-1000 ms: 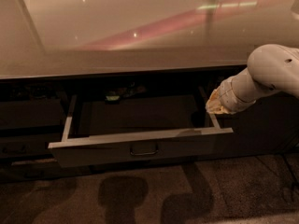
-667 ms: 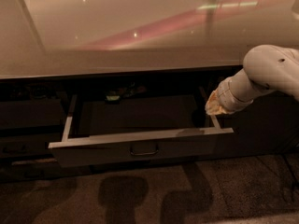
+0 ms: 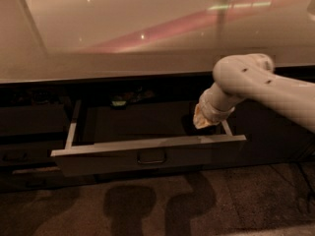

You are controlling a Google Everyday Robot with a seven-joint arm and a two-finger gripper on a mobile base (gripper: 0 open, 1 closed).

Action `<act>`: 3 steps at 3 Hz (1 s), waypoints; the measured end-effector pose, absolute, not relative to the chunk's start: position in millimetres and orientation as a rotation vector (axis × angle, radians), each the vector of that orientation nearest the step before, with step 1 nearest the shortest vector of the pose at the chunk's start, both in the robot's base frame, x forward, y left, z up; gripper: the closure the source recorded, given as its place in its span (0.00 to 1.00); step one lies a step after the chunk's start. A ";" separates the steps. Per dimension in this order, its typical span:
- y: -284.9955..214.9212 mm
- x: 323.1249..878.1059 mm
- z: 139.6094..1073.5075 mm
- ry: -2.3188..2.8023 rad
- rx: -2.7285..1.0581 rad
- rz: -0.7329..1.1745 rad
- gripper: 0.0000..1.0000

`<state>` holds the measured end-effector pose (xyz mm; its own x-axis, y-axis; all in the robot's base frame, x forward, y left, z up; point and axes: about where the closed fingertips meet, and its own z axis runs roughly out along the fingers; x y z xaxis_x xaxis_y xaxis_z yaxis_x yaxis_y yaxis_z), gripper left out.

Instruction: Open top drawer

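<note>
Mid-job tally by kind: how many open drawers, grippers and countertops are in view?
Open drawers: 1, the top drawer
Grippers: 1, the gripper, reaching into the drawer's right side
Countertops: 1, the countertop above
Total: 3

The top drawer (image 3: 98, 162) stands pulled out below the pale tabletop (image 3: 123, 33), with its dark inside in view and a small loop handle (image 3: 151, 157) in the middle of its front. The white arm (image 3: 261, 85) comes from the drawer's right and reaches down into its right front corner. There the tan claw (image 3: 191, 127) is inside the drawer, close to the right rail (image 3: 226, 128). Something small and greenish (image 3: 118, 103), too unclear to name, lies at the drawer's back.
</note>
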<state>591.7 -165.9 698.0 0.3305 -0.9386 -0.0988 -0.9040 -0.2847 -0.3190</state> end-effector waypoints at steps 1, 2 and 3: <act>-128.1 581.2 664.6 1.568 -2.447 -0.137 1.00; -125.7 581.3 662.9 1.558 -2.459 -0.140 1.00; -130.9 580.0 662.8 1.510 -2.417 -0.064 1.00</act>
